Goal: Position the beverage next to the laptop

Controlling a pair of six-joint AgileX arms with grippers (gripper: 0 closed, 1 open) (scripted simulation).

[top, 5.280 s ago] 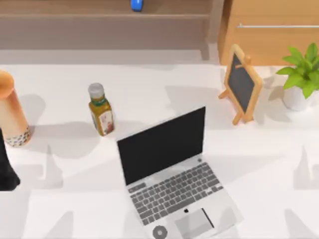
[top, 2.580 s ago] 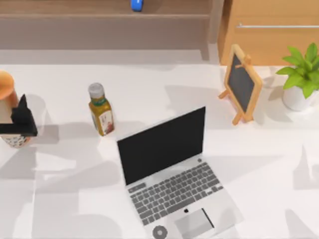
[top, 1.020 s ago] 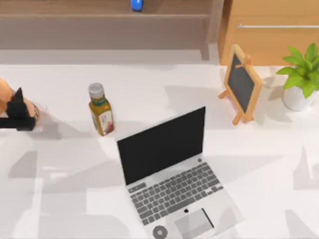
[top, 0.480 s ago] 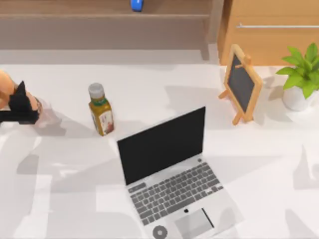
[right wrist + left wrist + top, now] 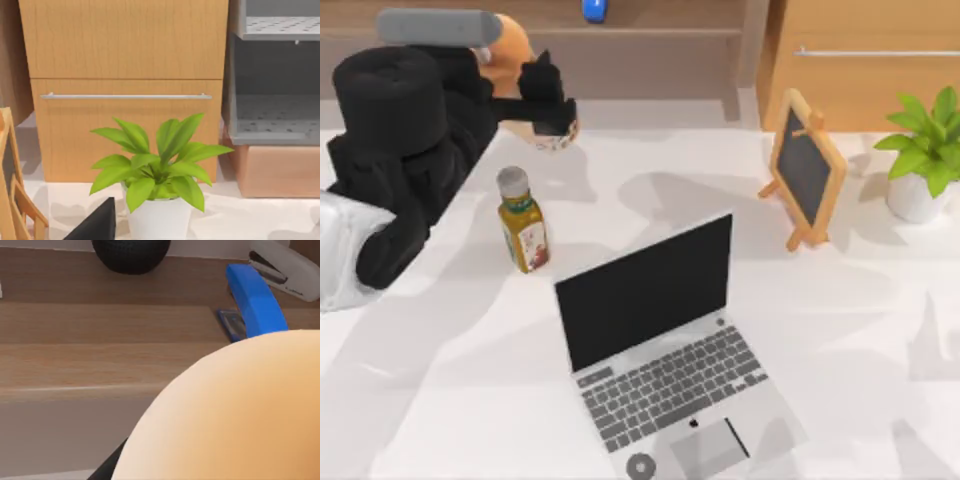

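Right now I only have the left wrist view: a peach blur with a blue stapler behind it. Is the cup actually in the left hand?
Observer: Yes. The left hand is shut on the cup, holding it tilted over the table's far edge, left of centre.
Operator: Where's the laptop from there?
Observer: The laptop sits open nearer the front, to the right of the cup. They are well apart.
Operator: Anything between them?
Observer: A small bottle stands upright between them, just left of the laptop's screen.
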